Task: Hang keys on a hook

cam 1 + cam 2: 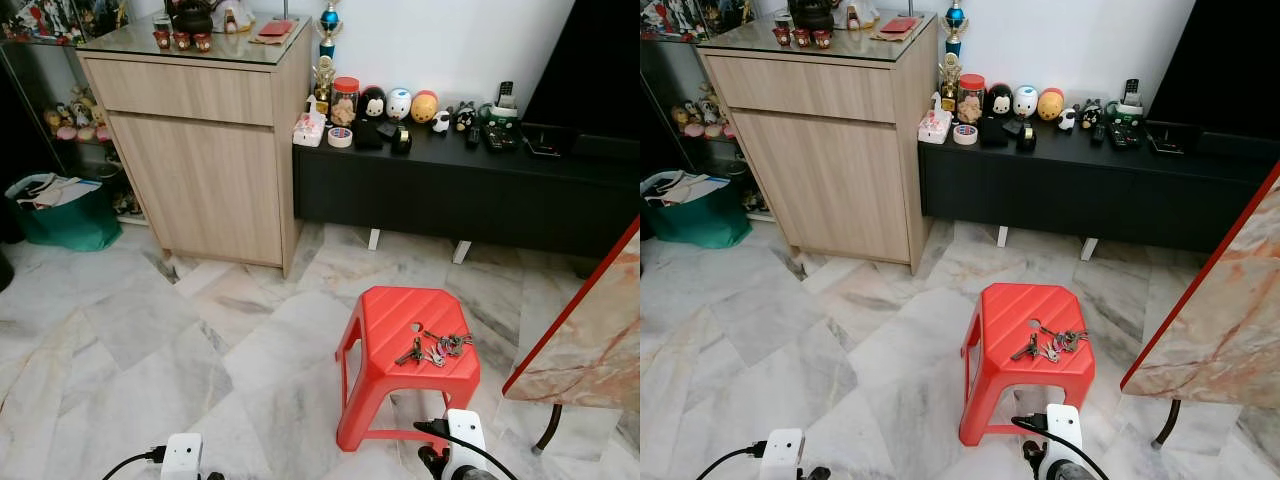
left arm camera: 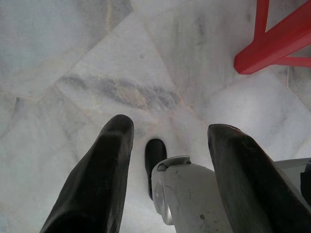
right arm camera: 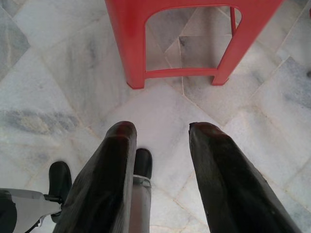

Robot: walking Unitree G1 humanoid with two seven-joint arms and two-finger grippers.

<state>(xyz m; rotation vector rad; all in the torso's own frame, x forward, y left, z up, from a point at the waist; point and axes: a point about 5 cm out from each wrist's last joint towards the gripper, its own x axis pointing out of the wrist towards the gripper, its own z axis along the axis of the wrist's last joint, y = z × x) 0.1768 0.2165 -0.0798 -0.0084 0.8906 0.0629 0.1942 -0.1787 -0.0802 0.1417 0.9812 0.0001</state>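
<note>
A bunch of small metal keys [image 1: 436,348] lies spread on the ribbed top of a red plastic stool [image 1: 400,318], toward the stool's right half and just beside the round hole in the seat. The keys are too small to count or to tell apart. The stool stands on a pale grey-veined marble floor [image 1: 150,330], a little to the right of the middle of the head views.

Behind it a long black low bench [image 1: 470,190] runs along the white wall and carries a row of small round figurines, a roll of tape, a red-lidded jar and some handsets; their details are hard to make out. To the left of the bench stands a light wooden cabinet with a glass top [image 1: 200,150], some things on it cut off by the frame. A green bag [image 1: 65,215] sits on the floor by the cabinet's left side. At the right edge a slanted marble-patterned slab with a red rim [image 1: 590,340] is cut off by the frame.

Both arms hang low, only their white wrist housings showing at the bottom of the head views. The left hand [image 2: 167,141] points down at the bare floor, its two black fingers [image 2: 104,170] spread apart and holding nothing, with a leg of the stool at one corner. The right hand [image 3: 158,145] likewise points at the floor just in front of the stool's legs, its fingers [image 3: 109,174] apart and empty.
</note>
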